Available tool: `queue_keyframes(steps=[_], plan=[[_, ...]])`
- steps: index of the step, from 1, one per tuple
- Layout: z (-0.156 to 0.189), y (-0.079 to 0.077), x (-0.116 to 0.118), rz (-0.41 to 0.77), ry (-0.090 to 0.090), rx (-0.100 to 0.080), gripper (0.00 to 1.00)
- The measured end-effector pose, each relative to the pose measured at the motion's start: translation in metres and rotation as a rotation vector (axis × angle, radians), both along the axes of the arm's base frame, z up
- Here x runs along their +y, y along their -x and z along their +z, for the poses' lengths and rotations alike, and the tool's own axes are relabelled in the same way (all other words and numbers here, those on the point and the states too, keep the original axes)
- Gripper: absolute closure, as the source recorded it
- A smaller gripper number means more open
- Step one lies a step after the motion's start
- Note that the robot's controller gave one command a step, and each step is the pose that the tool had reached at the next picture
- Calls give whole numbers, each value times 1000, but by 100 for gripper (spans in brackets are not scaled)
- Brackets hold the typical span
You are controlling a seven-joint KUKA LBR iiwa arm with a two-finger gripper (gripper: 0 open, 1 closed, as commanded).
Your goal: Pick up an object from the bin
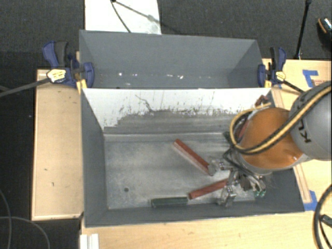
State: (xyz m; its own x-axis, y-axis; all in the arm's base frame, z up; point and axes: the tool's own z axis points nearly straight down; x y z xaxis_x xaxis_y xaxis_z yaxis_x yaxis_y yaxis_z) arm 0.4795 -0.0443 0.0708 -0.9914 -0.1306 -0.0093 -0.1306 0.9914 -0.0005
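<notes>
My gripper (pixel 220 184) is low over the bin's front right part and stands open. One fingertip (pixel 213 168) is by the lower end of a reddish-brown flat stick (pixel 189 154) that lies slanted in the middle of the floor. The other fingertip (pixel 226 199) is near the front wall. Between the two runs the right end of a second reddish-brown stick (pixel 203 191), lying on the floor. It is not lifted. A dark, narrow bar (pixel 169 202) lies along the front wall, to the left of the gripper.
The arm with its orange wrist cover and cables hangs over the bin's right side. A small green bit (pixel 259 193) shows under the cover at the front right. The bin floor to the left is bare metal.
</notes>
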Motion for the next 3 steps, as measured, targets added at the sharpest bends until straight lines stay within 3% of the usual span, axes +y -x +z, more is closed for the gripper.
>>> queue_keyframes(steps=[1, 2, 3], plan=[[0, 1, 1, -1, 0, 5, 100], [1, -6, -66, 41, 1, 2, 100], [158, -12, -37, 41, 2, -2, 100]])
